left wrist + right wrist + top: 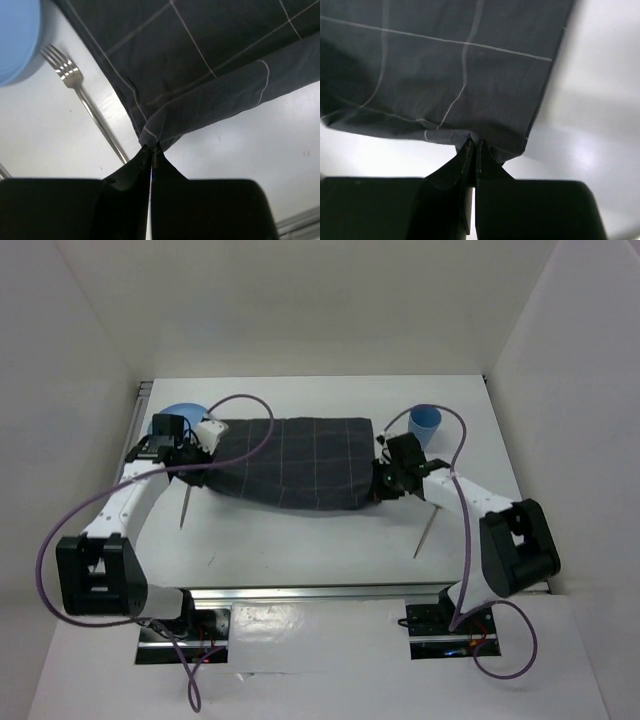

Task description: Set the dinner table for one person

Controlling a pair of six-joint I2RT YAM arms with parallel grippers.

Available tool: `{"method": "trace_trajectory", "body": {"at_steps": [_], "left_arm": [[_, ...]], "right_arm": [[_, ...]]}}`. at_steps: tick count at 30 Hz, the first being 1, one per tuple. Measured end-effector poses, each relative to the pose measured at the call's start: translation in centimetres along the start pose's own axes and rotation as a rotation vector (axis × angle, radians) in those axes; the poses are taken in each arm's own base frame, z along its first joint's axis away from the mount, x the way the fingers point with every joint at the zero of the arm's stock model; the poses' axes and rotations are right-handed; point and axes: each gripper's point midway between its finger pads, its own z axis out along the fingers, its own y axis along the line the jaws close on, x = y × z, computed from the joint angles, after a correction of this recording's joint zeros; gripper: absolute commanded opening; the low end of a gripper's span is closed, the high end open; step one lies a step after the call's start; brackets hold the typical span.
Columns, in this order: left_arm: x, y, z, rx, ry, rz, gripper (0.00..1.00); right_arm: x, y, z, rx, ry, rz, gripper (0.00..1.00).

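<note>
Bench (300, 550), white and rail-edged, spreads ahead of both arm bases, with a dark checked cloth (290, 465) across its middle. Left hand (151, 148) pinches the cloth's near left corner beside a fork (85, 102); right hand (473, 145) pinches its near right corner.

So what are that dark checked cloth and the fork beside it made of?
The cloth looks like soft woven fabric, matte dark grey with thin pale lines; it folds and creases at its corner. The fork seems polished metal, likely steel: silvery with bright glints.
</note>
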Motion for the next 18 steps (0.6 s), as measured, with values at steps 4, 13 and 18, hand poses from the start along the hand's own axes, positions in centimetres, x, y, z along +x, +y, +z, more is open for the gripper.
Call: {"method": "trace_trajectory", "body": {"at_steps": [4, 13, 18], "left_arm": [[2.2, -2.0, -1.8, 0.028, -0.037, 0.083, 0.02], [10.0, -5.3, -1.1, 0.131, 0.120, 0.164, 0.28], [10.6, -6.3, -3.8, 0.176, 0.125, 0.271, 0.37]], "right_arm": [[3.6, -0.3, -2.6, 0.039, 0.014, 0.109, 0.00], [7.2, -0.6, -4.7, 0.077, 0.054, 0.299, 0.56], [6.6, -0.4, -7.2, 0.100, 0.014, 0.333, 0.63]]}}
